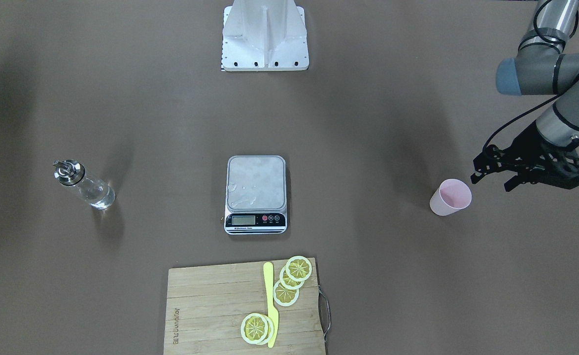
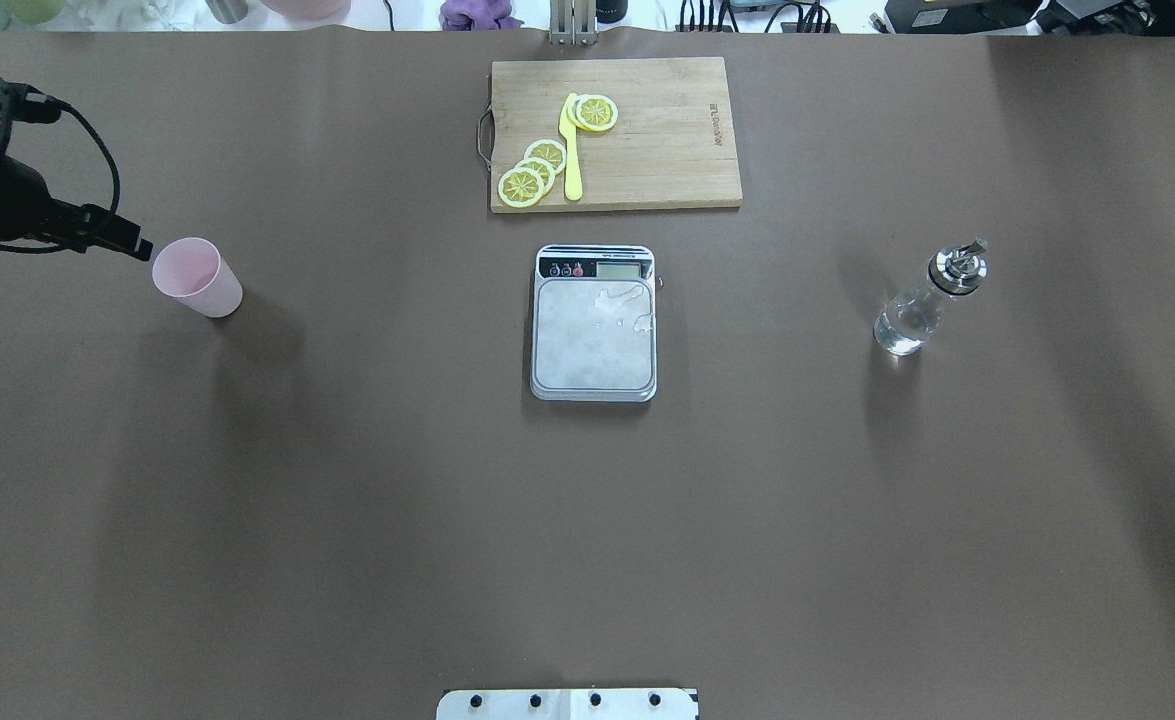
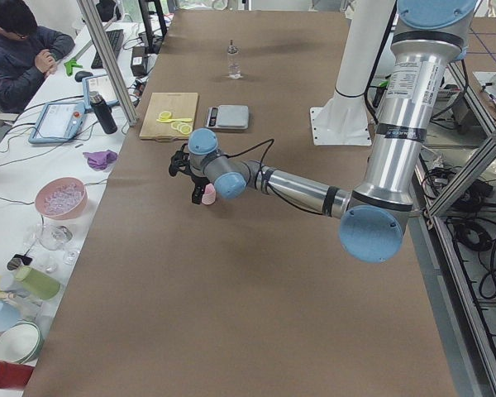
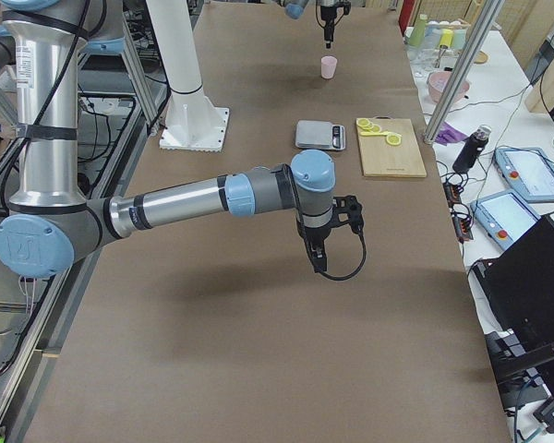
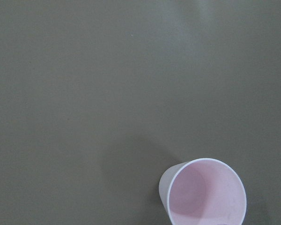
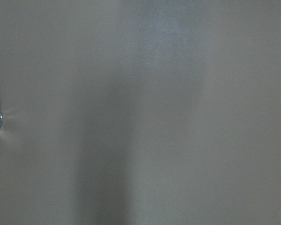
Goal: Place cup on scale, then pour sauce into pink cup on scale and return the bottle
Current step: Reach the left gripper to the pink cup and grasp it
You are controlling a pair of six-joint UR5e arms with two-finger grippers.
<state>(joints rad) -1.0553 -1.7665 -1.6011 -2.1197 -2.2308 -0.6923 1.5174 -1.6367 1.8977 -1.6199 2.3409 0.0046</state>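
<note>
**Hovering spread beside the pink cup, with nothing picked up yet**

My left gripper (image 1: 491, 181) hangs at the right edge of the front-facing view, just beside the pink cup (image 1: 450, 197). It is there because the cup has to go first: it must stand on the scale before anything can be poured. My fingers (image 1: 515, 184) are spread apart, with nothing between them and nothing touching them. I judge the gap wide enough to take the tumbler. The cup stands upright and looks empty. Its mouth sits in the lower right corner of my left wrist view, so I am off to one side of it, not centred over it.

The kitchen scale (image 1: 256, 190) sits mid-frame, well apart from the cup. Its steel platform carries only a few wet-looking marks. The glass bottle (image 1: 85, 185) stands upright at the left of that view, on my other arm's side, with clear sauce (image 1: 99, 197) low in it.

My right gripper (image 4: 318, 261) hangs over brown tabletop in the middle of the right side view. Its fingers are wide open. The bamboo cutting board (image 1: 210, 305) with its lemon slices lies at bottom centre, out of the way.
</note>
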